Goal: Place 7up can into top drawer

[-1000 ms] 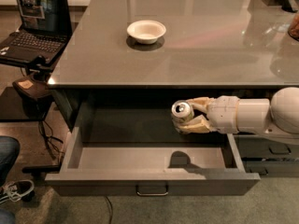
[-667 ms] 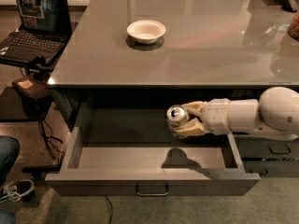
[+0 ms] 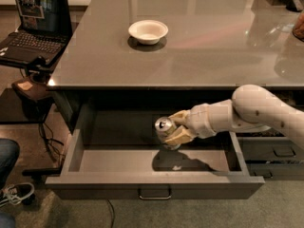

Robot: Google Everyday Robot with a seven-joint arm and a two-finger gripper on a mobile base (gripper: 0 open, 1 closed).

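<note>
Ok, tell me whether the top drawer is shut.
No, the top drawer is pulled out, and the gripper holds the 7up can over its inside.

Gripper (image 3: 175,128) holds tilted 7up can (image 3: 163,126) above open top drawer (image 3: 156,180).

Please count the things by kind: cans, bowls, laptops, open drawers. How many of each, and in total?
Cans: 1, the 7up can, held by the gripper over the floor of the top drawer.
Bowls: 1, the white bowl on the table.
Laptops: 1, the laptop at the left.
Open drawers: 1, the top drawer.
Total: 4.
</note>
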